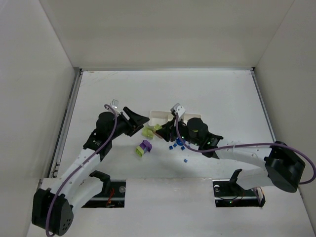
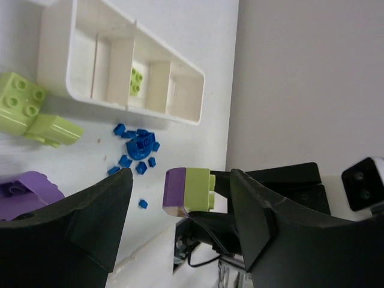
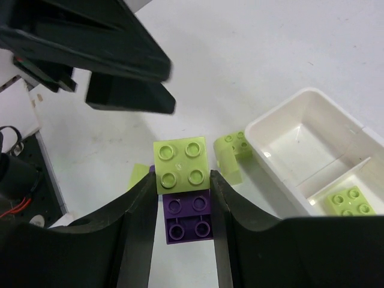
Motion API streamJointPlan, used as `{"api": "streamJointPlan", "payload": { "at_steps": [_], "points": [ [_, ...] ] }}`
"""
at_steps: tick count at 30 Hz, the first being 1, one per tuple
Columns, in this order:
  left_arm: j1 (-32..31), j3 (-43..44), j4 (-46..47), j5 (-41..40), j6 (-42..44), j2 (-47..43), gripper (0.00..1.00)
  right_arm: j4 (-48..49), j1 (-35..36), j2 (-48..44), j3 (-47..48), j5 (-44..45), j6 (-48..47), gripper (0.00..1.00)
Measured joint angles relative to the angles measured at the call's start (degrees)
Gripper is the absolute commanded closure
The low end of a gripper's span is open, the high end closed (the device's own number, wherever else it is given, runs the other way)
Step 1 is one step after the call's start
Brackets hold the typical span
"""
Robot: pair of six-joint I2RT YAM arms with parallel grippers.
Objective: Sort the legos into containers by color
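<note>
Grips a joined lime-and-purple brick (image 3: 182, 171) in the right claw (image 3: 183, 183), seemingly above the desk (image 3: 270, 48); holds the left claw (image 2: 181, 175) wide and empty, just left of the white tray (image 2: 57, 60).

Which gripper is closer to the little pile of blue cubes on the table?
Right. The right gripper, shut on a lime-and-purple brick, hangs just past the blue cubes, nearly over them. The left gripper, open, sits farther off to their left.
</note>
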Motion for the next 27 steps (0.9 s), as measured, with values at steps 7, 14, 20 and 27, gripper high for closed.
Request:
{"api": "streamJointPlan", "payload": {
  "at_steps": [7, 14, 20, 27],
  "points": [
    [-3.3, -2.0, -0.3, -8.9, 3.9, -9.0, 0.46, 0.0, -2.3, 0.2, 0.1, 6.3, 4.7, 0.73],
    [-14.8, -3.2, 0.0, -20.9, 9.3, -10.4, 0.43, -0.8, -2.9, 0.3, 3.6, 13.8, 13.7, 0.73],
    [-25.0, -3.3, 4.2, -29.5, 12.5, -5.2, 0.42, -0.9, -2.9, 2.8, 6.3, 16.9, 21.5, 0.73],
    [-29.4, -3.3, 9.9, -37.0, 15.4, -1.9, 0.42, -1.7, -2.9, 5.0, 6.7, 18.1, 27.5, 0.73]
  ]
}}
